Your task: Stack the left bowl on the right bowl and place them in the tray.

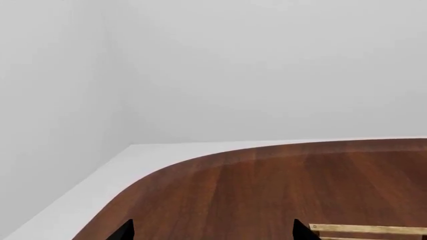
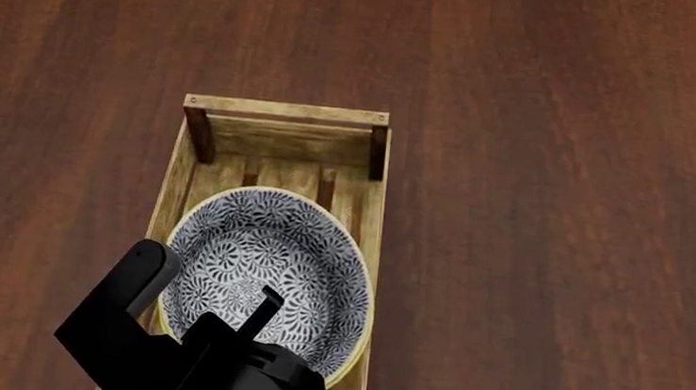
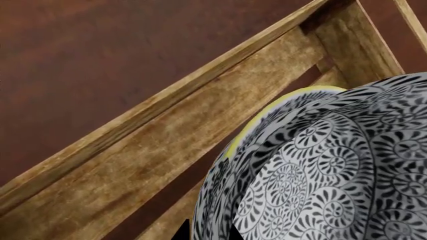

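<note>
The tray (image 2: 285,121), a long light-wood slatted crate, lies lengthwise in the head view. Inside it sits a black-and-white patterned bowl (image 2: 269,264). The right wrist view shows the bowl's yellow rim, beside the tray's plank side (image 3: 153,150). My right gripper (image 3: 208,234) is shut on the near rim of the bowl, one fingertip on each side of the wall; it also shows in the head view (image 2: 258,324). I cannot tell whether the bowl rests on the slats. My left gripper (image 1: 213,234) is open and empty above the table.
The dark wood table (image 2: 576,177) surrounds the tray. In the left wrist view its curved edge (image 1: 173,165) meets a white floor and grey wall, and a corner of the tray (image 1: 367,230) shows beside one fingertip.
</note>
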Tool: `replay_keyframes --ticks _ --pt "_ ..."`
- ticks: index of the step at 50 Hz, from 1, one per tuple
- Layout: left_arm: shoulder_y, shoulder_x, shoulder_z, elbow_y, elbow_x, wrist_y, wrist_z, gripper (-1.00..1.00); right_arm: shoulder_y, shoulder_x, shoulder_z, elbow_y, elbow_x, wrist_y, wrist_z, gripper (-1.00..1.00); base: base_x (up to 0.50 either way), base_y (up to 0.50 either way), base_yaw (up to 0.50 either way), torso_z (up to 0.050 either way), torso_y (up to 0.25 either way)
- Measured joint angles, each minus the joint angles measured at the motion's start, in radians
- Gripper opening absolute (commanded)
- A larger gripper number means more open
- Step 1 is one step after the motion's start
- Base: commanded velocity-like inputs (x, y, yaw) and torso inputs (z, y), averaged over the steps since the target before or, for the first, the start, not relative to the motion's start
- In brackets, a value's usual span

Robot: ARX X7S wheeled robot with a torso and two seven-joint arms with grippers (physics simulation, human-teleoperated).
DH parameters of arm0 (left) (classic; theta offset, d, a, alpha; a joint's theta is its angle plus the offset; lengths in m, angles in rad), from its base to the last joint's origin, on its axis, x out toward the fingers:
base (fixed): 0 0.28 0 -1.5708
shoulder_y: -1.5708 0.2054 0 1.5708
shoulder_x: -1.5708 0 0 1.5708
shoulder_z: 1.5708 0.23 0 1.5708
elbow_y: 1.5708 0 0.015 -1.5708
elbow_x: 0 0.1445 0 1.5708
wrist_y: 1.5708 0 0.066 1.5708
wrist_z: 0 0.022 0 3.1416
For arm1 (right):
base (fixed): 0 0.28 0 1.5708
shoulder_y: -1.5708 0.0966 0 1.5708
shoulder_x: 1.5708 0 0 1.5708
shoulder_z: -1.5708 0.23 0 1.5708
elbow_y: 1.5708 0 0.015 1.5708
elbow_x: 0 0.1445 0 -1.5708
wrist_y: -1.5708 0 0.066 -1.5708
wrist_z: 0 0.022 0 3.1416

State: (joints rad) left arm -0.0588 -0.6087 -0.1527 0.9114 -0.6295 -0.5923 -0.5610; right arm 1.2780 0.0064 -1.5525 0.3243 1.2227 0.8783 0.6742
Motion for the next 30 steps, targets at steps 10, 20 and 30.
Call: replay_keyframes --ticks 10,20,30 --pt "0.001 -0.002 0.003 -0.003 0.001 0.004 -0.001 1.0 -0.005 0.002 0.005 0.004 -0.013 -0.003 -0.017 -1.0 0.0 0.0 0.0 0.0 -0.002" --pt "0.001 -0.003 0.01 -0.008 0.005 0.01 -0.001 1.0 -0.009 0.0 0.016 0.009 -0.029 0.007 -0.035 -1.0 0.0 0.0 0.0 0.0 -0.003" --pt "-0.002 -0.006 0.014 -0.008 0.003 0.009 -0.005 1.0 -0.007 -0.006 0.013 0.011 -0.008 0.008 0.001 1.0 0.0 0.0 0.0 0.0 -0.005"
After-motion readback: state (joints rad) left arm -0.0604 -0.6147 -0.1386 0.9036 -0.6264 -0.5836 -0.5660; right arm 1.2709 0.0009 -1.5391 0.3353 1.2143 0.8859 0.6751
